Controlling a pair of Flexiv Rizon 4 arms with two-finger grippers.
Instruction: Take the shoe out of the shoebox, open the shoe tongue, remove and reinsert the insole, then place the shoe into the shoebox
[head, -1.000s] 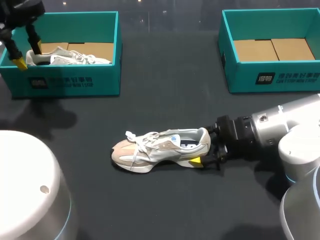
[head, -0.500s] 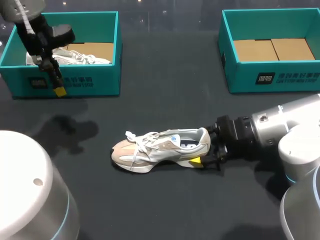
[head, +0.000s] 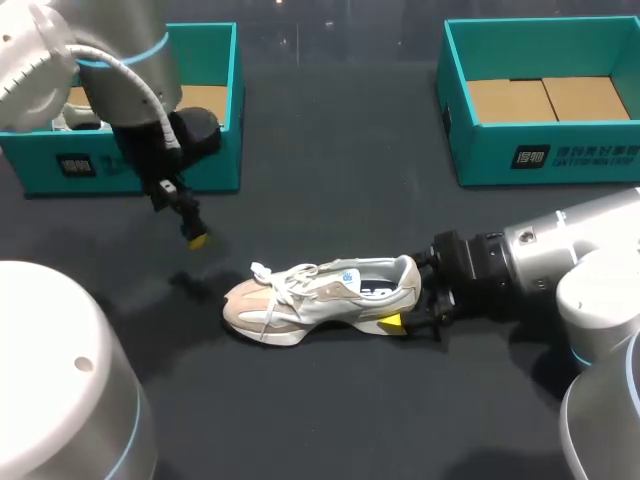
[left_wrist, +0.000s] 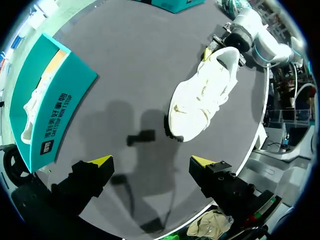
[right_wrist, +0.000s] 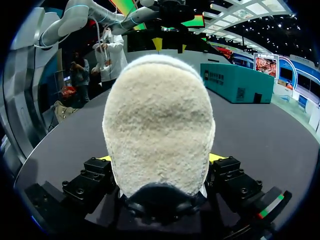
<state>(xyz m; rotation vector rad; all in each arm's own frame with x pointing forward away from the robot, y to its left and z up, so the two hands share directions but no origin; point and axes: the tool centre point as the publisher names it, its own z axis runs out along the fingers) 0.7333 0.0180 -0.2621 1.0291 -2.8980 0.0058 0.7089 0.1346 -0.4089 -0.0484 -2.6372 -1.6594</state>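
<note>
Clamping the shoe (head: 320, 295) by its heel, the right gripper (head: 408, 300) steadies it on the table (head: 330, 180), likely for tongue opening. The left gripper (left_wrist: 151, 161) hangs spread wide and empty, with the toe ahead.

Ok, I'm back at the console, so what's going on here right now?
The right pincer is shut on the heel of the shoe, which sits on its sole on the table, in front of the two boxes. The left pincer hangs open over bare table, between the left shoebox and the shoe's toe, holding nothing. A second shoe lies in the left shoebox; the right shoebox holds no shoe.
</note>
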